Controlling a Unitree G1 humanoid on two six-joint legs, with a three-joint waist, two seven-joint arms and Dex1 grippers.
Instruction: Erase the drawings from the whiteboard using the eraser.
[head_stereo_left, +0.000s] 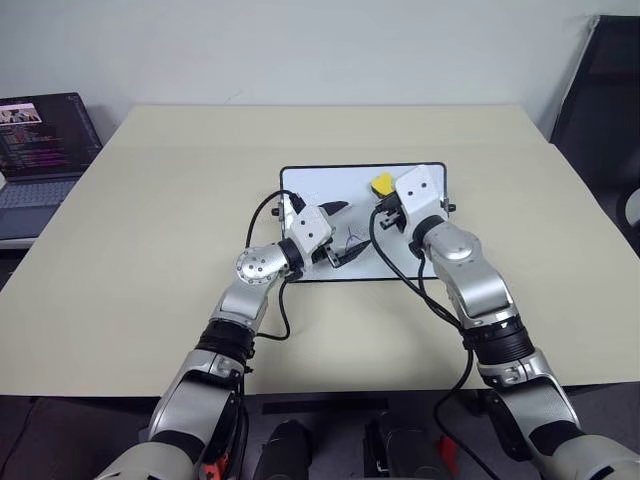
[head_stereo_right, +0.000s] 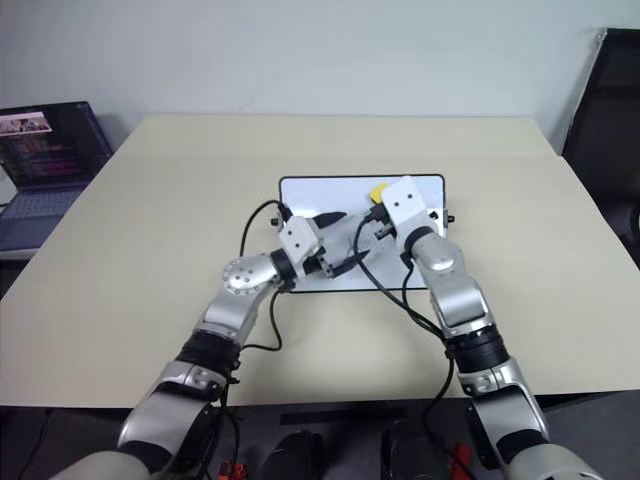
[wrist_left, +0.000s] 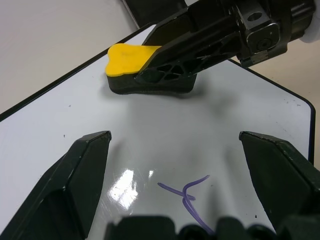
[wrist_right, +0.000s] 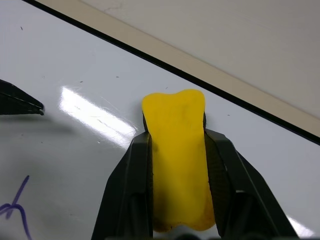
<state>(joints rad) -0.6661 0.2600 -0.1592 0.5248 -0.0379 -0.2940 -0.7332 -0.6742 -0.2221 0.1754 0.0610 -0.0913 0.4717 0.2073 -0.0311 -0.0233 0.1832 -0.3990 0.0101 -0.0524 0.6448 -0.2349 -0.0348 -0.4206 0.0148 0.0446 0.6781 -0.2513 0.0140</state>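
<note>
Right wrist view: waisted yellow eraser, glossy whiteboard.

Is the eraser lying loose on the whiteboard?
No, the right gripper's fingers clamp the yellow eraser on both sides over the whiteboard.

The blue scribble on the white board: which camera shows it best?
The left wrist view: the blue scribble lies whole on the whiteboard, between the open left tool's fingers. The right wrist view catches only part at its edge. In the head views it is a tiny mark by the left tool.
</note>
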